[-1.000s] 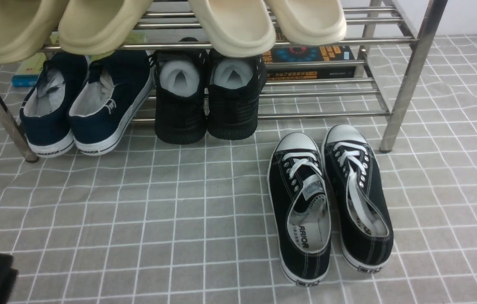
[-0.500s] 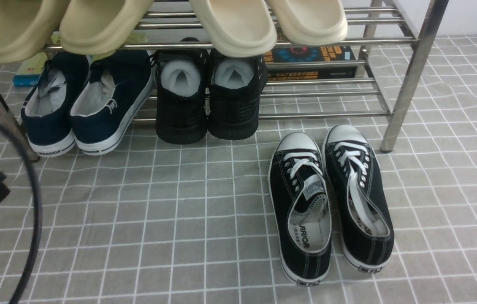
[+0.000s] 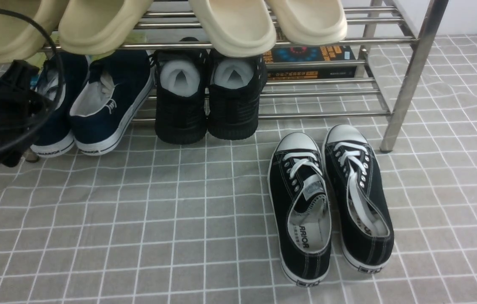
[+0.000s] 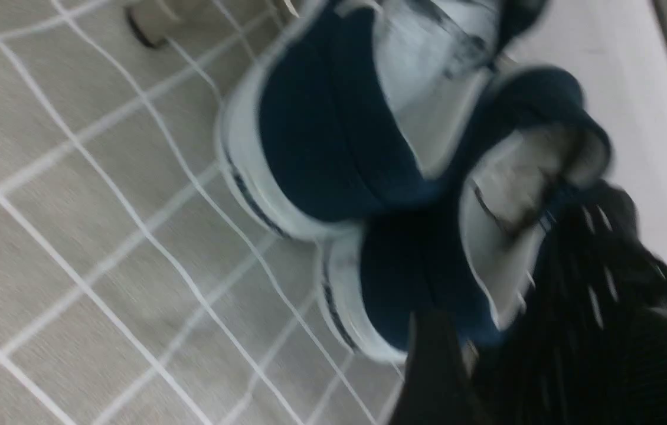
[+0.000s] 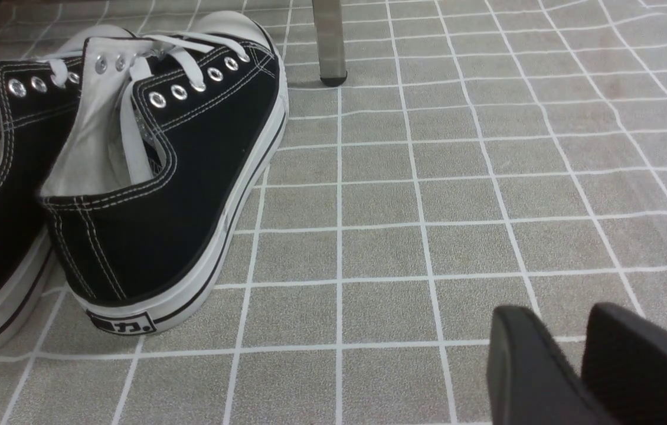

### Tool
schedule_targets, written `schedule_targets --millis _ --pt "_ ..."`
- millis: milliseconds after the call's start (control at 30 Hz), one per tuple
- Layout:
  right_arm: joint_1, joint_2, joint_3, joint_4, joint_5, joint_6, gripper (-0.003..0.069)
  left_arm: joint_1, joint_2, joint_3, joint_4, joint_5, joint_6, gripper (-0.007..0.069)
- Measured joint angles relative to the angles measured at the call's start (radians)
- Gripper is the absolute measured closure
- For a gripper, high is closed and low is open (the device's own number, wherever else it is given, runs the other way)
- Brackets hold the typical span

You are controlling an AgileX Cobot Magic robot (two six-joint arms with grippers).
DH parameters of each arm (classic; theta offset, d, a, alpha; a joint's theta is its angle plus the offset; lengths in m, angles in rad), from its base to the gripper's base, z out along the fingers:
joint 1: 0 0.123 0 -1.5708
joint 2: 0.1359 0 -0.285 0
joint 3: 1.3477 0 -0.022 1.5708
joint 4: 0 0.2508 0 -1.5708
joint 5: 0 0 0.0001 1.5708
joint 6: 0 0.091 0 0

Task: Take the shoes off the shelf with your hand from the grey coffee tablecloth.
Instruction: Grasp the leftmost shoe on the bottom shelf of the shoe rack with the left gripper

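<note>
The navy shoes [image 3: 107,105] sit heels out on the low left tier of the silver shelf [image 3: 407,76], which stands on the grey checked tablecloth [image 3: 179,219]. My left gripper [image 3: 21,78], black with looping cables, hangs in front of the leftmost navy shoe and hides part of it. In the blurred left wrist view the navy shoes [image 4: 333,136] are close ahead and the left gripper [image 4: 540,354] looks open, touching nothing. My right gripper [image 5: 569,330] is partly open and empty, low over the cloth, right of the black sneakers.
Black lace-up sneakers [image 3: 331,198] lie on the cloth in front of the rack, and also show in the right wrist view [image 5: 150,177]. All-black mesh shoes [image 3: 209,101] sit beside the navy pair. Beige slippers [image 3: 230,25] fill the upper tier. A book [image 3: 310,59] lies behind. A rack leg [image 5: 329,41] stands near.
My left arm has risen from the lower left corner and moved forward to the leftmost navy shoe. The shoes have not moved.
</note>
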Motion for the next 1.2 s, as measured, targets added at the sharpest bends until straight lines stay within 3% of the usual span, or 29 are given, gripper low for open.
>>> schedule_targets --millis 200,933,1100,1200 --pt "0.000 0.000 0.000 0.000 0.000 0.000 0.0469 0.085 0.071 -0.068 -0.012 0.012 -0.007 0.0153" --pt "0.000 0.000 0.000 0.000 0.000 0.000 0.0439 0.089 0.323 -0.078 -0.144 -0.167 -0.007 0.0159" --pt "0.000 0.000 0.000 0.000 0.000 0.000 0.0438 0.089 0.330 -0.078 -0.144 -0.160 -0.007 0.0222" --pt "0.000 0.000 0.000 0.000 0.000 0.000 0.0435 0.089 0.330 -0.078 -0.143 -0.141 -0.004 0.0358"
